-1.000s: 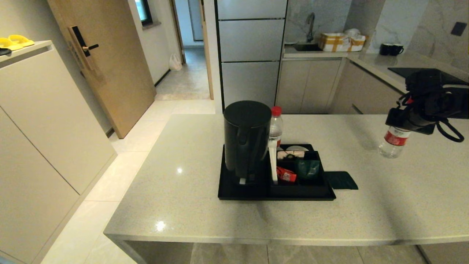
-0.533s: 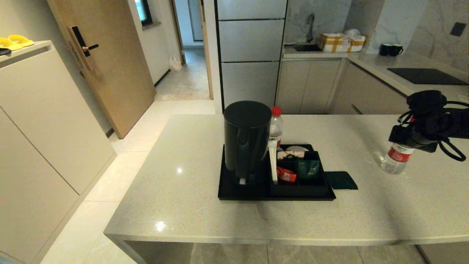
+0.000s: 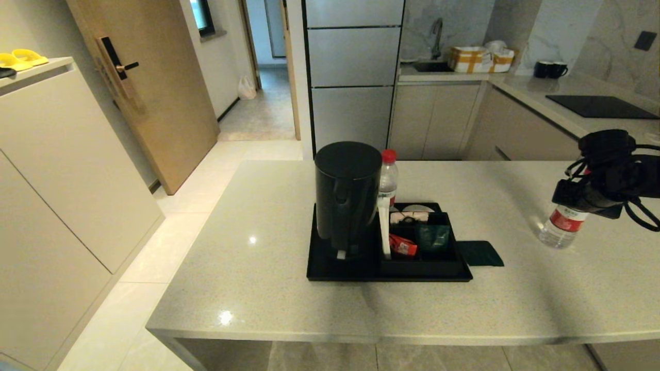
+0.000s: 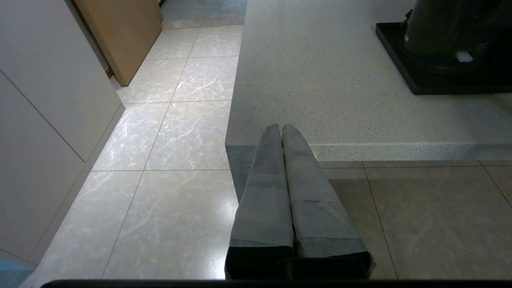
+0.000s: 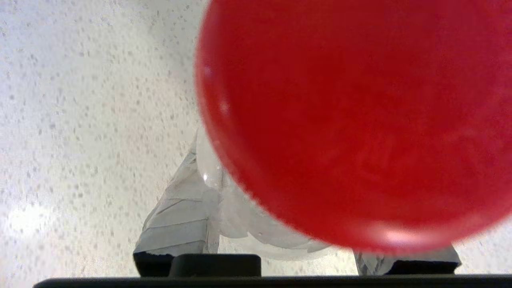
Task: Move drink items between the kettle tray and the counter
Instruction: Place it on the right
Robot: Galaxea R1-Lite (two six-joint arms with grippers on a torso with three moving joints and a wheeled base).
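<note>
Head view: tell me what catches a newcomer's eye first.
The tall black kettle stands on the kettle tray mid-counter, a red-capped water bottle right behind it. Far to the right, the right tool grips a second bottle by its neck, upright on the counter.

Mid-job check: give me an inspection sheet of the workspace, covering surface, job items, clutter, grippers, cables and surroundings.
Surface: counter, pale speckled stone, glossy.
Job's things: kettle on kettle tray; one water bottle upright behind the sachet box; green sachet flat on counter beside the tray; second bottle at counter's right.
Clutter: nothing seen.
Grippers: right gripper shut on second bottle near its neck; left gripper shut, parked below counter's near edge.
Cables: black loops on right wrist.
Surroundings: hob, sink, two mugs, door.
</note>
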